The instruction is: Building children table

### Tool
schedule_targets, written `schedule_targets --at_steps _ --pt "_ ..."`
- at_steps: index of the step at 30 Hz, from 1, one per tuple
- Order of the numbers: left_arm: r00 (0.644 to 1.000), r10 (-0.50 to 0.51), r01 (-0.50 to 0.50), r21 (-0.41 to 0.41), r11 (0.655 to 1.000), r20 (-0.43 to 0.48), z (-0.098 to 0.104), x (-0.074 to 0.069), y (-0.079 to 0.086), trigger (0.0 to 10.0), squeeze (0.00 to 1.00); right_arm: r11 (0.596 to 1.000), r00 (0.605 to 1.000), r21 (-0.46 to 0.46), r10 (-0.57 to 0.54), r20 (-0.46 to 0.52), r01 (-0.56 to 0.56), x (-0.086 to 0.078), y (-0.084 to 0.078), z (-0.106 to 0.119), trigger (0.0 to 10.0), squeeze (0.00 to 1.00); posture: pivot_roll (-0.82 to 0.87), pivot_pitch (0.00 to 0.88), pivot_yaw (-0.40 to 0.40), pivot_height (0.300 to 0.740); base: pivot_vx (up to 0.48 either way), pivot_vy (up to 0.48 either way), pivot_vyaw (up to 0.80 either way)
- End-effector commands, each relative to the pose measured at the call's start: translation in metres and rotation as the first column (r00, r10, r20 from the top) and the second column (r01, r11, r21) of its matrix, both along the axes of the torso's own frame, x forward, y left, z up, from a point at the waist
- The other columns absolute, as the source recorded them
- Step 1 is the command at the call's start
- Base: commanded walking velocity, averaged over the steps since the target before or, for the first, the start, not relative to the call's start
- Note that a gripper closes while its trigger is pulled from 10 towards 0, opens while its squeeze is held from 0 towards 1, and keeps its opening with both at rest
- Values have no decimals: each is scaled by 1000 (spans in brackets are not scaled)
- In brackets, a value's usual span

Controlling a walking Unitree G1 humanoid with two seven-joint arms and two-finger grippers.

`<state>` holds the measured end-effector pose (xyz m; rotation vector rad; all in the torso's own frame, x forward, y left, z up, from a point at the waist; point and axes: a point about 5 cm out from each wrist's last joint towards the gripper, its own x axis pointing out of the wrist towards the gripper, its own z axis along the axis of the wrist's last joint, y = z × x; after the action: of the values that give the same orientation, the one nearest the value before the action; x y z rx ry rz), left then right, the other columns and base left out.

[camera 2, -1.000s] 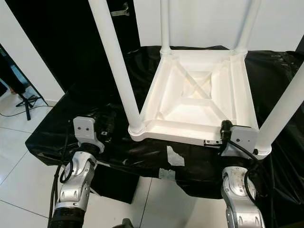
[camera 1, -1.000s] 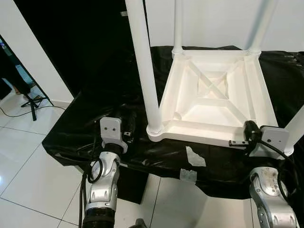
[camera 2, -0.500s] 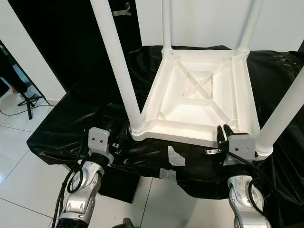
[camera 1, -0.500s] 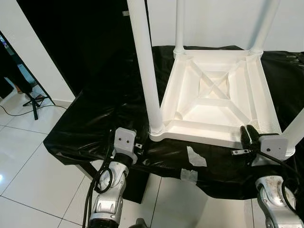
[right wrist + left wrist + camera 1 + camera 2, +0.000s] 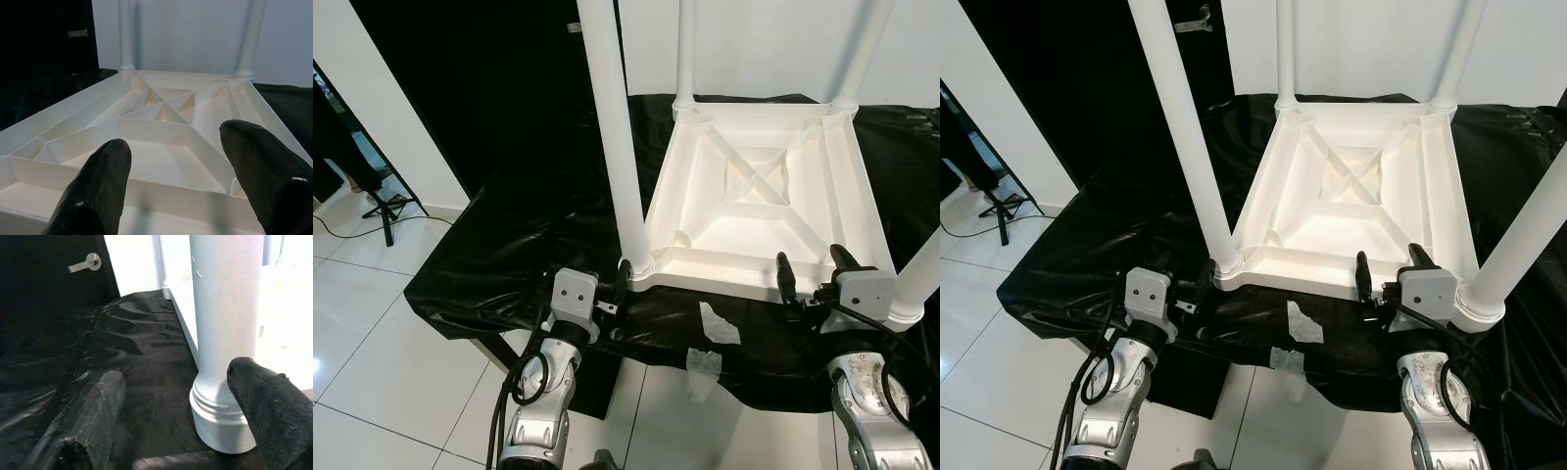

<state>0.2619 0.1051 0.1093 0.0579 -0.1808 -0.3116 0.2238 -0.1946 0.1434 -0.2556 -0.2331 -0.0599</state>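
Nearest me, left gripper [image 5: 610, 297]: my fingers spread wide beside the base of the near-left leg [image 5: 222, 333].
Right gripper [image 5: 1391, 277]: my fingers spread wide at the near rim of the table.
Table [image 5: 759, 196]: white, upside down on black sheeting [image 5: 509, 245], legs pointing up.
Far side: white wall [image 5: 1371, 44].

All four white legs [image 5: 612, 137] of the upturned table [image 5: 759, 201] run off the top or right edge, and the black sheet [image 5: 509, 255] hides its support.
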Motion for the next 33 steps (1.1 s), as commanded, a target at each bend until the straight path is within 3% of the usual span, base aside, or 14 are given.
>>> schedule_targets --at_steps 1,2,3,4,9,10,12,17,19,26,33 --pt "1000 1 -1 -25 1000 9 4 3 -4 10000 110 999 999 -48 11 -36 -13 3 1 -4 10000 0 135 0 84 740 0 0 0" --pt "1000 1 -1 -25 1000 9 4 3 -4 10000 110 999 999 -48 11 -36 -13 3 1 -4 10000 0 135 0 84 740 0 0 0" --pt "1000 -14 14 -37 999 18 6 2 -6 10000 596 996 999 -85 2 -49 -7 3 0 -4 10000 0 133 0 85 740 0 0 0" --pt "999 -40 41 -45 998 22 7 1 -9 10000 1000 994 998 -109 -17 -67 10 2 -4 -6 10000 0 131 0 83 740 0 0 0" --pt "997 -77 78 -65 995 13 8 -2 -15 10000 1000 991 994 -129 -44 -96 32 -1 -9 -10 10000 0 127 0 81 740 0 0 0" --pt "994 -106 106 -93 990 6 10 -2 -20 10000 0 990 993 -138 -49 -108 34 -4 -9 -13 10000 0 125 0 79 740 0 0 0" --pt "994 -106 106 -93 990 6 10 -2 -20 10000 0 990 993 -138 -49 -108 34 -4 -9 -13 10000 0 125 0 79 740 0 0 0" --pt "978 -206 206 -160 965 17 21 2 -38 10000 0 989 989 -143 -53 -137 34 -10 -7 -19 10000 0 112 0 75 740 0 0 0" --pt "978 -206 206 -160 965 17 21 2 -38 10000 0 989 989 -143 -53 -137 34 -10 -7 -19 10000 0 112 0 75 740 0 0 0" --pt "965 -262 258 -169 951 -1 18 14 -61 10000 0 987 986 -157 -46 -162 20 -11 -5 -19 10000 0 89 0 70 740 0 0 0" --pt "961 -278 272 -166 948 -12 17 18 -69 10000 0 978 981 -206 -12 -192 -29 -10 1 -19 10000 0 84 0 70 740 0 0 0"
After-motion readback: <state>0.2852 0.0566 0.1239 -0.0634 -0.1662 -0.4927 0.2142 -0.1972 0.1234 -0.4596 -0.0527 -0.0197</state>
